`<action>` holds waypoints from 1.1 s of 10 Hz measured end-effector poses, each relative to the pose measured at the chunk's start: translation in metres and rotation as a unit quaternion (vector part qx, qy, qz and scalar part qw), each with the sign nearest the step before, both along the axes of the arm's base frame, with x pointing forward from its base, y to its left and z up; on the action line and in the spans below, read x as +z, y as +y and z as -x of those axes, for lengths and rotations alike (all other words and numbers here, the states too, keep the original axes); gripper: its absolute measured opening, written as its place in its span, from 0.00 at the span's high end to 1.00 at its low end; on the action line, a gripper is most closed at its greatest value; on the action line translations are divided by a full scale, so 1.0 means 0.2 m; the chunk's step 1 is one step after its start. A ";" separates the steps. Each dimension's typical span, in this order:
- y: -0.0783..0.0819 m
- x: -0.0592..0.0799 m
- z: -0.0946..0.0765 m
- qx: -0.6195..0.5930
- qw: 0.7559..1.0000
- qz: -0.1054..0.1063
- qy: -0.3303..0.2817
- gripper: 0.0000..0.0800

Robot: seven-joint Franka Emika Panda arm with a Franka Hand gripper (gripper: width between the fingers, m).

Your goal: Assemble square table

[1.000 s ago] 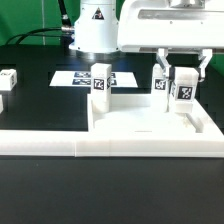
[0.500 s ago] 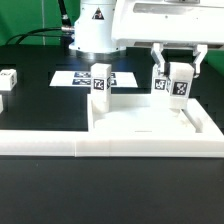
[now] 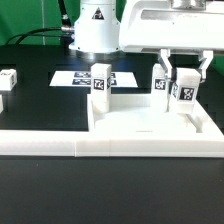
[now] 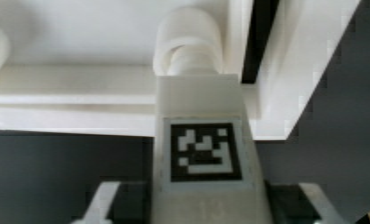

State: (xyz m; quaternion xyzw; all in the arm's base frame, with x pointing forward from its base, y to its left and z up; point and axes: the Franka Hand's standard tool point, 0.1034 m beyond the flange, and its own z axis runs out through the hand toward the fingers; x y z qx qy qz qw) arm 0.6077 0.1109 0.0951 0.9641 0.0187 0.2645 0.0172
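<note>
The square table's top, a thick white slab (image 3: 150, 125), lies flat at the exterior view's right. Two white tagged legs stand upright on its far side, one at the far left corner (image 3: 100, 78) and one further right (image 3: 160, 82). My gripper (image 3: 184, 76) is shut on a third leg (image 3: 185, 90), upright over the slab's right side; whether it touches the slab I cannot tell. In the wrist view this leg (image 4: 203, 120) runs out from between the fingers (image 4: 111, 205) toward the slab (image 4: 75, 90), with my gripper (image 4: 208, 208) around its near end.
A long low white wall (image 3: 60, 143) runs along the slab's near edge. The marker board (image 3: 78, 79) lies behind the slab. Two loose white tagged blocks sit at the exterior view's left, one (image 3: 8, 78) further back, one (image 3: 1, 101) at the frame's edge. The robot base (image 3: 95, 30) stands at the back.
The gripper with the held leg swung slightly toward the exterior view's left and came back to where it was; nothing else moved.
</note>
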 end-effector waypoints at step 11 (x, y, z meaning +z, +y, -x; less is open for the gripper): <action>-0.07 -0.06 -0.04 0.006 1.000 0.015 -0.003 0.27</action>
